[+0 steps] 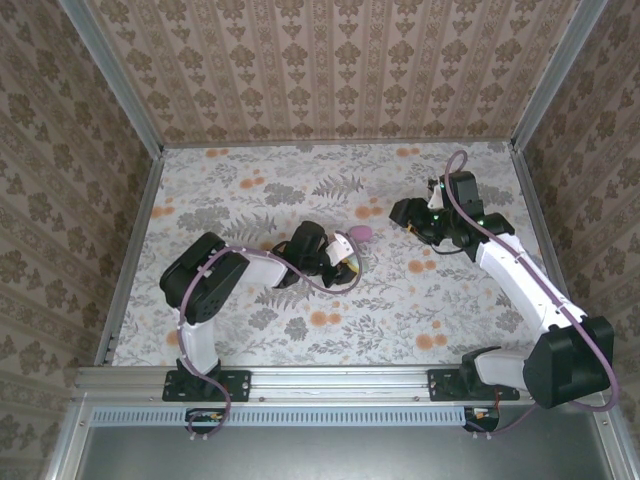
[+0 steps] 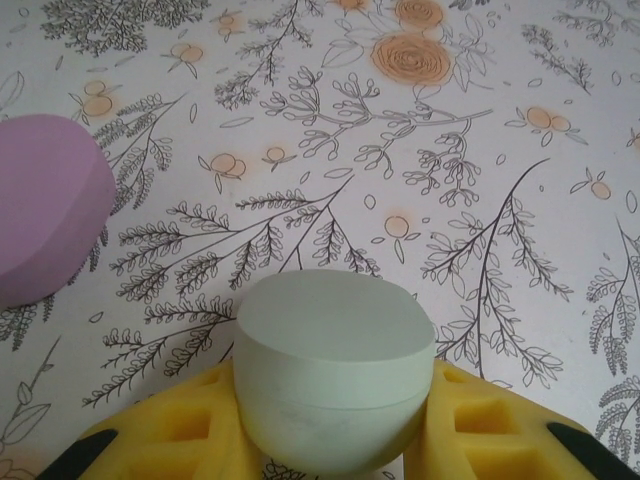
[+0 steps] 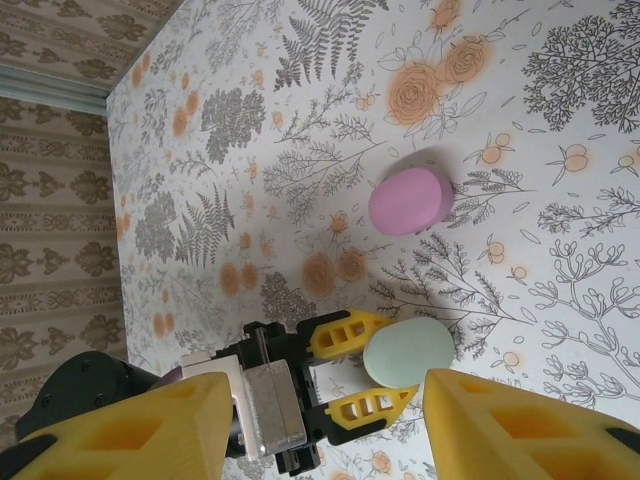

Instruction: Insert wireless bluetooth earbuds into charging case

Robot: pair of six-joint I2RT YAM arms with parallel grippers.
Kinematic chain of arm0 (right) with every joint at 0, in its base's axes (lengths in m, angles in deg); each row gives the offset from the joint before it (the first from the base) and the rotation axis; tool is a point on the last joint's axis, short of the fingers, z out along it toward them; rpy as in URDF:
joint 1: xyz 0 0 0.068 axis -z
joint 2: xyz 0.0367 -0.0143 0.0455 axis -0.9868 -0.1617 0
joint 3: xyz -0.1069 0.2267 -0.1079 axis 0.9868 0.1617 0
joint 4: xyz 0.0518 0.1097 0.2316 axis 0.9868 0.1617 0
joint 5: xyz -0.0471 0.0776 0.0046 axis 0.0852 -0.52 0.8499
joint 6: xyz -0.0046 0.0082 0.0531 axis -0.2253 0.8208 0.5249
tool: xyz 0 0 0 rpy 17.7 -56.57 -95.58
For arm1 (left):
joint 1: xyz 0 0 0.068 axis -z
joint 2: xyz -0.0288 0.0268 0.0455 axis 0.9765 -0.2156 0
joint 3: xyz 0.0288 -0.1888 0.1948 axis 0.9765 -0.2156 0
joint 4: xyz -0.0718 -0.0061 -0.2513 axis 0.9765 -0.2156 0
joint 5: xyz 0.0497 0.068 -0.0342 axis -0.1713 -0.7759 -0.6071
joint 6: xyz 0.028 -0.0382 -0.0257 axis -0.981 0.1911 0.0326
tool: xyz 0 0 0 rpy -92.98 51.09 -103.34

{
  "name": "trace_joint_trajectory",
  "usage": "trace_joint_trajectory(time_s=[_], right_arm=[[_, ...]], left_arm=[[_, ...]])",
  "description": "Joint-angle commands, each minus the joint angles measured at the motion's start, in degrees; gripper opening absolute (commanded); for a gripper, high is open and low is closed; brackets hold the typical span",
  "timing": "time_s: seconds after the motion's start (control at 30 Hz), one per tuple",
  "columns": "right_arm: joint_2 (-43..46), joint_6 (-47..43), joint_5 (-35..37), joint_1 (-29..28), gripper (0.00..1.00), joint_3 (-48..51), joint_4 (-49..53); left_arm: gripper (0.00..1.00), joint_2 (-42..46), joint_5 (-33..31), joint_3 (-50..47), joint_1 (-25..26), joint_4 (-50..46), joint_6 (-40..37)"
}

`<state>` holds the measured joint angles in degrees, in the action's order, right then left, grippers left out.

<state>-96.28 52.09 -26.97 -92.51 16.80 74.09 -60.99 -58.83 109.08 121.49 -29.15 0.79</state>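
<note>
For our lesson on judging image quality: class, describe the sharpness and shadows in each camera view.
Top external: even, soft light, faint shadows under the arms. Left wrist: the mint case is sharp, no glare. Right wrist: the pink case throws a soft shadow; the right gripper's yellow fingers, nearest the lens, look slightly blurred.

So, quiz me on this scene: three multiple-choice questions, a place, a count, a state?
1. Where is the mint case? A) loose on the table B) in the left claw C) in the right claw
2. How many oval cases are there? A) two B) three C) five
3. The right claw is: A) open B) shut on a case C) shut empty
Answers: B, yellow fingers flank it; A, the mint one plus a pink case on the table; A, its fingers stand wide apart, nothing between.
</note>
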Motion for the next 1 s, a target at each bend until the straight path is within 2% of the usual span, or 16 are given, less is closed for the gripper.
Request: trace_joint_trajectory(time_s=[0.0,0.67,0.8,0.93,0.97], right_arm=[[0.40,0.70,-0.88,0.30,0.55,0.58,-1.19],[0.00,-1.81,1.22,1.66,0.55,0.91,-0.34],[0.95,-8.61,11.35,1.84,0.61,0.35,1.59],[4.85,-18.12,26.58,1.84,0.78,3.77,-2.49],[6.01,-20.46,30.42,1.86,0.83,5.87,-5.23]], left_arm=[[0.32,-1.22,-0.18,-0.21,0.24,-0.47,-1.50],[0.60,4.43,-1.26,-3.97,-1.90,-1.60,-3.54],[0.65,9.36,-3.04,-5.95,-2.37,-1.61,-2.19],[0.67,17.00,-7.30,-8.28,-3.39,-0.72,0.99],[0.71,18.95,-9.22,-9.09,-3.89,-0.20,1.96]])
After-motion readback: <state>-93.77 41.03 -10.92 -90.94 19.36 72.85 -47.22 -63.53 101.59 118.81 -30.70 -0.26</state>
